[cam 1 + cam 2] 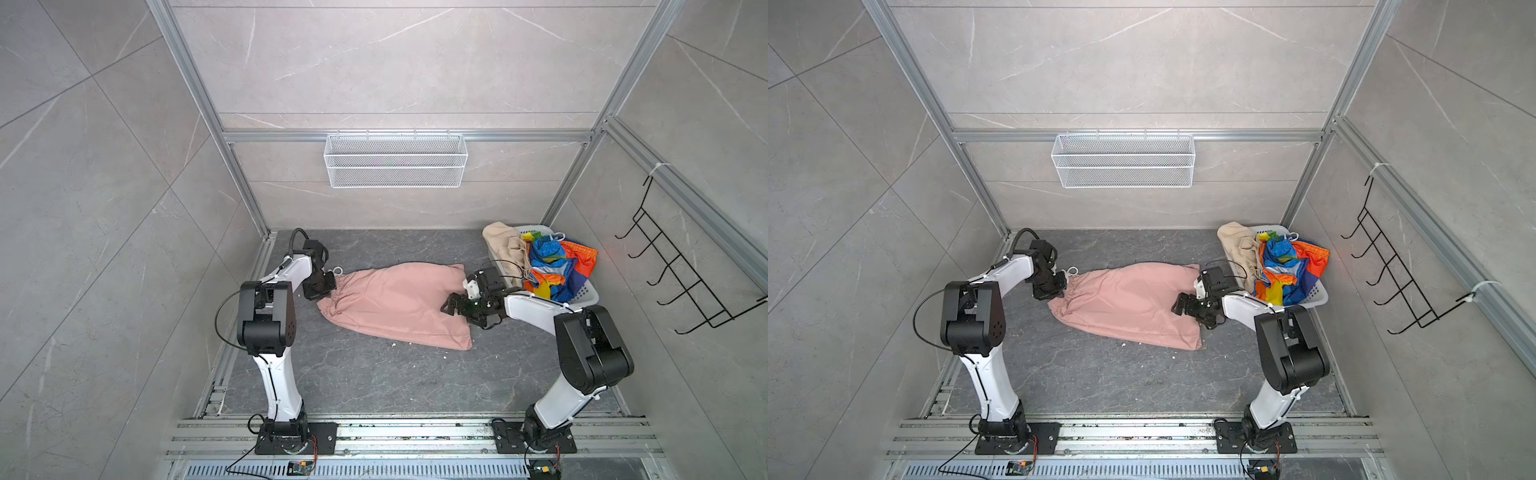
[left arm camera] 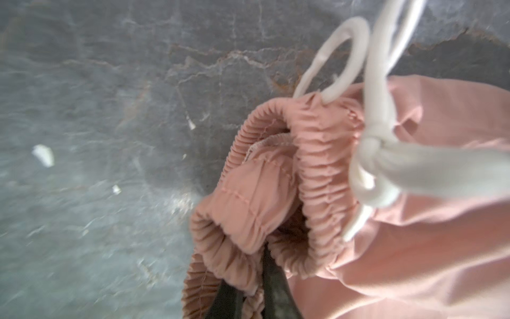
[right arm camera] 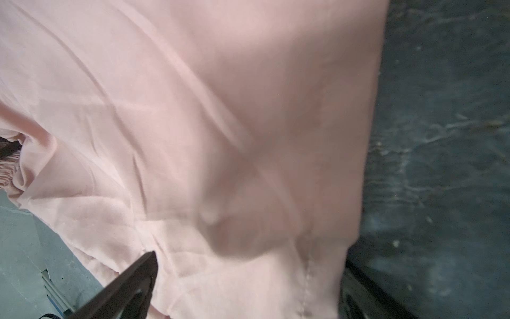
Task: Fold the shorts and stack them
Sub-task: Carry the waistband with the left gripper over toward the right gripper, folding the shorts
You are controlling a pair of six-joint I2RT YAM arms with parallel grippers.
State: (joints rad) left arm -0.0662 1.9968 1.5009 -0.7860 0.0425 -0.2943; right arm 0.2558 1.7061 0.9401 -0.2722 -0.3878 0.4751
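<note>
Salmon-pink shorts (image 1: 395, 303) are lying flat mid-table (image 1: 374, 382), waistband pointing to 9 o'clock, legs to 3. Left gripper (image 1: 322, 293) is pinching the gathered waistband, jaws together on the fabric. Right gripper (image 1: 463, 311) is hovering at the leg hem, its 2 jaws spread wide. Farther back at 2 o'clock, beige shorts (image 1: 505, 245) and rainbow-striped shorts (image 1: 552, 266) are sitting heaped in the white basket (image 1: 586, 297), the beige pair draping over its rim.

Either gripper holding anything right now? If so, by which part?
Left gripper is shut on the salmon-pink shorts, pinching the gathered waistband beside the drawstring knot. Right gripper is open over the leg-hem end, gripping nothing.
</note>
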